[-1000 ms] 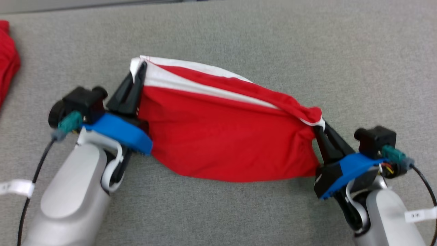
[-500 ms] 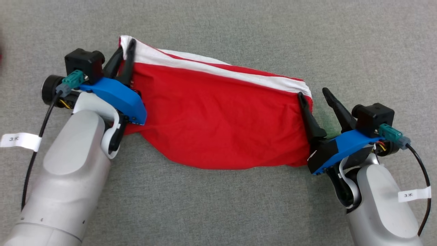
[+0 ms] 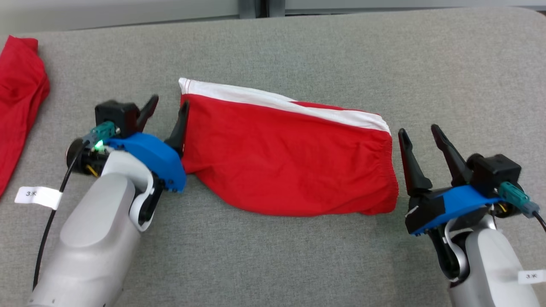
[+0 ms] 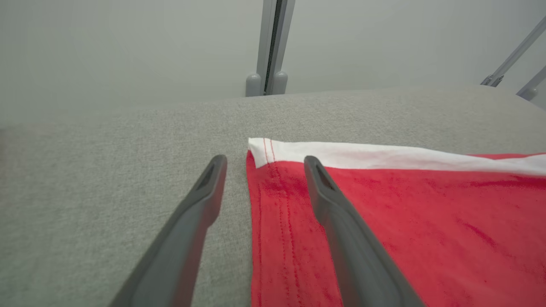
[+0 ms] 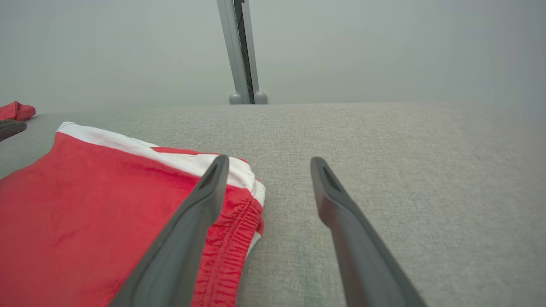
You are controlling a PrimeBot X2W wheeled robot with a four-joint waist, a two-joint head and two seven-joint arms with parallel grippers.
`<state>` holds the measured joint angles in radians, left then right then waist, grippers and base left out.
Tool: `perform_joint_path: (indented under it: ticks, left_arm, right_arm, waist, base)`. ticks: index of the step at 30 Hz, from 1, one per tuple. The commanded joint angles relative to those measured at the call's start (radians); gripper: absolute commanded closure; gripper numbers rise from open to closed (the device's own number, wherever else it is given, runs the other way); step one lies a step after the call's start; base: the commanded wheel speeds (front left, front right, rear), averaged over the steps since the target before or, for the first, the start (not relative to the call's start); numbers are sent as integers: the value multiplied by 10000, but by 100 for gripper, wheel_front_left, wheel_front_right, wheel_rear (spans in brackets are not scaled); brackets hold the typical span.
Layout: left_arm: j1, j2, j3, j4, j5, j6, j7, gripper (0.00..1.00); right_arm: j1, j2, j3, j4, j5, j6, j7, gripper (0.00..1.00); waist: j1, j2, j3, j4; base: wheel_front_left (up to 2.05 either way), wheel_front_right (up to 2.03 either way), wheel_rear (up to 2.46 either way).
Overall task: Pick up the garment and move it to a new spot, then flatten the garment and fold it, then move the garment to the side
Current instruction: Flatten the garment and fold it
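Observation:
The garment (image 3: pixel 281 157) is a red pair of shorts with a white band, lying folded and flat on the grey table (image 3: pixel 298 260). My left gripper (image 3: pixel 169 104) is open at its left end, and in the left wrist view the garment (image 4: pixel 384 221) edge lies between and under its fingers (image 4: pixel 341 230). At the right end, by the elastic waistband, my right gripper (image 3: pixel 419 131) is open and just clear of the cloth. The right wrist view shows the garment (image 5: pixel 85 204) to the left of its fingers (image 5: pixel 183 238).
Another red cloth (image 3: pixel 17 106) lies at the table's far left edge. Pale wall panels and a metal post (image 4: pixel 271 47) stand beyond the table's far edge. Bare grey surface runs along the front and right.
Both grippers have let go of the garment: the right opened first, then the left. The garment now lies flat on the table. The head camera has shifted, bringing the far edge into view.

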<state>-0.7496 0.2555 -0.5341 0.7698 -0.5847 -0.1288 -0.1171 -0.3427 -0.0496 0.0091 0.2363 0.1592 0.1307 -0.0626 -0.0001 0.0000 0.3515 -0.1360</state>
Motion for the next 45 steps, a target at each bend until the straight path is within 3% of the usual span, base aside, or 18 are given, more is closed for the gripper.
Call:
perform_joint_path:
  ticks: [1, 12, 19, 26, 27, 28, 29, 30, 37, 45]
  left_arm:
    - [188, 68, -55, -29, -127, -13, 228, 0]
    - [1024, 167, -197, -875, -1464, -23, 2002, 0]
    - [1209, 510, -547, -1001, -1020, 508, 2487, 0]
    - [1598, 309, -913, -1012, -1263, 384, 3150, 0]
    - [1614, 296, -950, -1015, -1263, 367, 3213, 18]
    - [1629, 283, -964, -1021, -1265, 366, 3219, 55]
    - [1639, 268, -975, -1028, -1277, 384, 3215, 83]
    - [1645, 263, -977, -1034, -1291, 396, 3205, 100]
    - [1796, 325, -766, -1315, -1336, 604, 2571, 100]
    - [2974, 389, -598, -2405, -1416, 1268, 1795, 100]
  right_arm:
    - [205, -21, -92, -167, -16, 1, 43, 0]
    - [1122, -17, -390, -1107, 97, 1, 443, 0]
    - [1265, -17, -228, -1310, 205, 1, 512, 0]
    - [1251, -17, -63, -1313, 262, 1, 493, 0]
    - [1240, -17, -46, -1310, 273, 1, 485, 0]
    - [1231, -17, -32, -1307, 286, 1, 476, 0]
    - [1219, -17, -15, -1302, 298, 1, 467, 0]
    - [1207, -17, 0, -1293, 317, 1, 455, 0]
    - [1251, -17, -62, -1186, 306, 1, 393, 0]
    - [1569, -17, -452, -1065, 169, 1, 406, 0]
  waist:
    - [1, 0, -109, -23]
    - [1, 0, -324, -232]
    - [1, 0, -277, -427]
    - [1, 0, -292, -494]
    - [1, 0, -295, -498]
    - [1, 0, -295, -502]
    - [1, 0, -297, -505]
    - [1, 0, -301, -508]
    - [1, 0, -472, -410]
    - [1, 0, -990, 120]
  base:
    - [0, 0, 0]
    - [0, 0, 0]
    - [0, 0, 0]
    - [0, 0, 0]
    - [0, 0, 0]
    - [0, 0, 0]
    - [0, 0, 0]
    - [0, 0, 0]
    - [0, 0, 0]
    - [0, 0, 0]
